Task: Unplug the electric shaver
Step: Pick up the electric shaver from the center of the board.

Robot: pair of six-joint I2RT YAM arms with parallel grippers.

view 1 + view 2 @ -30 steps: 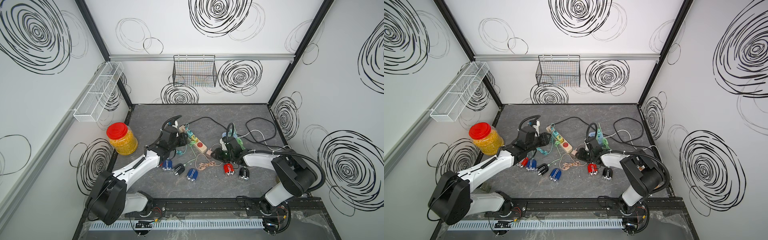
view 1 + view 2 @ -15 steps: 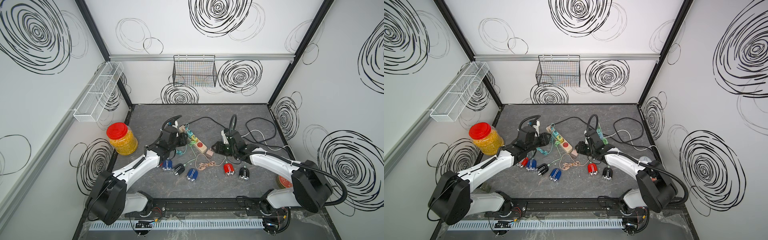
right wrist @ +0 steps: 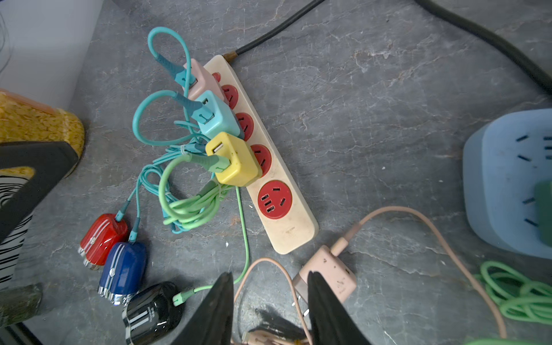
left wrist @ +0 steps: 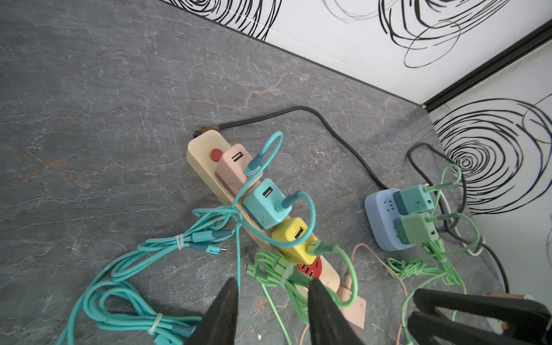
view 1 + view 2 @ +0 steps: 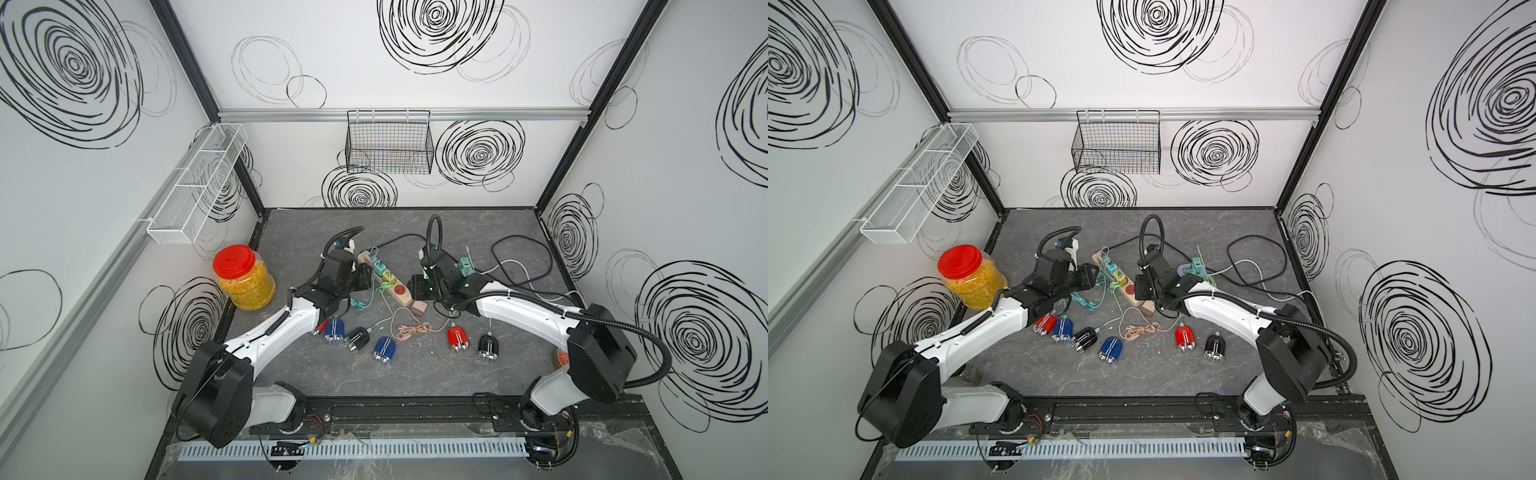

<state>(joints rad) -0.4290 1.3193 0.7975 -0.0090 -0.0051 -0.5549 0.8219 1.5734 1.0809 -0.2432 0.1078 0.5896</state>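
Jaws apart and empty, the left gripper [image 4: 273, 286] hovers over the near end of a scuffed cream power strip [image 3: 291, 230]. The right gripper [image 3: 268, 276], likewise parted and clamping nothing, hangs at the strip's free end. A loose pink charger [image 3: 331, 268] lies just beside one of its fingers on the grey stone-patterned table [image 3: 388, 119], prongs bared.

Three glossy, chrome-headed shavers lie side by side near the left arm: a red shaver [image 3: 103, 236], a blue shaver [image 3: 124, 268] and a black shaver [image 3: 152, 310]. Rubbery cables tether them toward matte cube chargers standing upright on the strip. The black one's green cable [image 3: 246, 248] appears to run to the yellow charger [image 3: 236, 162], next to a teal charger [image 3: 219, 119]. Which shaver is meant cannot be told.

In both top views the strip's long axis runs diagonally between the two grippers, and its chargers crowd the edge facing the left arm. That arm looks the nearer, with the yellow cube just ahead of its fingertips. Any pull would likely need to go straight up off the strip's face, or the light strip may lift with it. Tangled cable bundles could also snag.
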